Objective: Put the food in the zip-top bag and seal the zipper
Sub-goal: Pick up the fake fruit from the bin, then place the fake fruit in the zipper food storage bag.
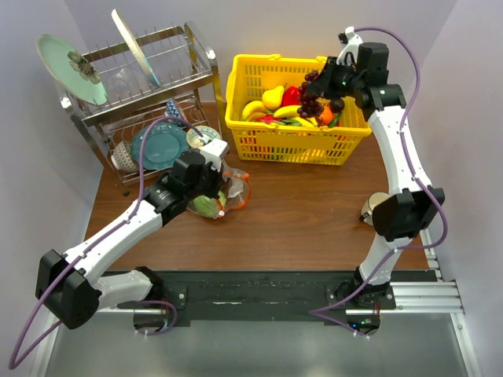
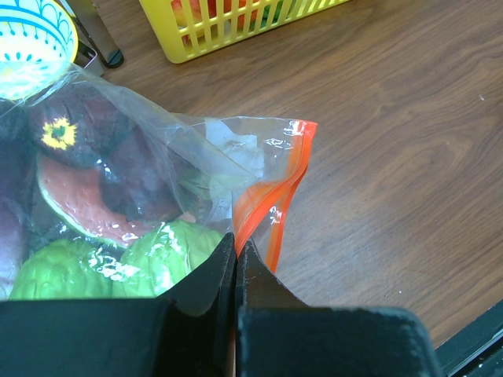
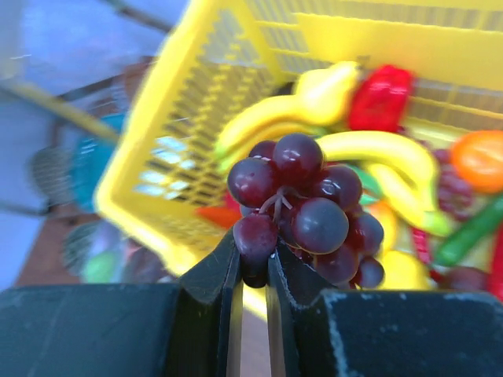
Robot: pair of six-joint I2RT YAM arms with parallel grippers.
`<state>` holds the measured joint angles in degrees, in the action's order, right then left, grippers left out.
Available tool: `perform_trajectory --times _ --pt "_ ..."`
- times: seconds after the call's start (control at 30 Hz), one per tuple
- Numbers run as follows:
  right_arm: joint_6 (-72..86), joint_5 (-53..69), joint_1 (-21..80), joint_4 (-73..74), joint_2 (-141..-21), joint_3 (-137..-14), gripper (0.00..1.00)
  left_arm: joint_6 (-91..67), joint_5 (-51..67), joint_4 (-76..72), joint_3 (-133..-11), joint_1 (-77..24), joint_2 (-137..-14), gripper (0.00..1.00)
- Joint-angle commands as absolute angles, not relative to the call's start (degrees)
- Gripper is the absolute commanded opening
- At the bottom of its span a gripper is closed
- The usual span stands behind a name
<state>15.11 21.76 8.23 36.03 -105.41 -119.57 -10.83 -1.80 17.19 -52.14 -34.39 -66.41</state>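
The zip-top bag (image 1: 228,195) lies on the brown table left of centre. Through its clear plastic I see a green piece (image 2: 118,263), a red piece (image 2: 75,204) and a dark purple one (image 2: 86,133). My left gripper (image 2: 236,243) is shut on the bag's mouth edge, pinching the red-orange zipper (image 2: 267,204). In the top view the left gripper (image 1: 206,182) sits right over the bag. My right gripper (image 3: 254,263) is shut on a dark red grape bunch (image 3: 302,208), held above the yellow basket. From above, the bunch (image 1: 313,94) hangs at the right gripper (image 1: 326,85).
The yellow lattice basket (image 1: 259,141) at the back holds several more plastic fruits, bananas and a red pepper among them. A metal dish rack (image 1: 141,86) with plates stands at the back left. A patterned bowl (image 2: 31,39) sits near the bag. A small cup (image 1: 374,206) is beside the right arm.
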Motion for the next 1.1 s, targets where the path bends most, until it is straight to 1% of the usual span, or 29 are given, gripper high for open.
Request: perform_trajectory --times 0.0,0.07,0.17,0.33,0.53,0.6,0.8,0.97,1.07 --pt "22.8 37.0 8.4 22.8 -94.9 -113.0 0.0 -9.8 -2.3 14.4 -52.4 -33.8 -65.2 0.0" --pt "26.2 42.2 8.5 17.8 -91.6 -108.3 0.0 -9.8 -2.1 14.2 -52.4 -33.8 -65.1 0.0" --pt "28.8 46.2 9.3 14.2 -87.6 -103.3 0.0 -9.8 -2.0 14.3 -52.5 -33.8 -65.3 0.0" --pt "30.8 46.9 12.9 10.5 -80.3 -91.4 0.0 -10.0 -1.9 14.2 -52.9 -33.8 -65.4 0.0" --pt "30.9 46.2 17.6 10.6 -71.8 -80.5 0.0 -11.6 -0.5 17.5 -57.9 -34.3 -65.7 0.0" --pt "31.2 46.2 18.7 10.5 -69.2 -78.2 0.0 -12.3 -0.3 19.2 -60.6 -34.6 -66.0 0.0" --pt "32.0 47.9 20.6 9.7 -63.6 -71.2 0.0 -16.6 5.3 23.1 -68.5 -35.9 -67.9 0.0" --pt "33.6 49.7 20.7 5.1 -60.4 -68.5 0.0 -20.6 10.3 23.5 -74.3 -36.2 -70.4 0.0" --pt "33.7 50.2 20.8 3.0 -58.8 -67.2 0.0 -22.6 11.1 21.9 -75.5 -36.3 -71.3 0.0"
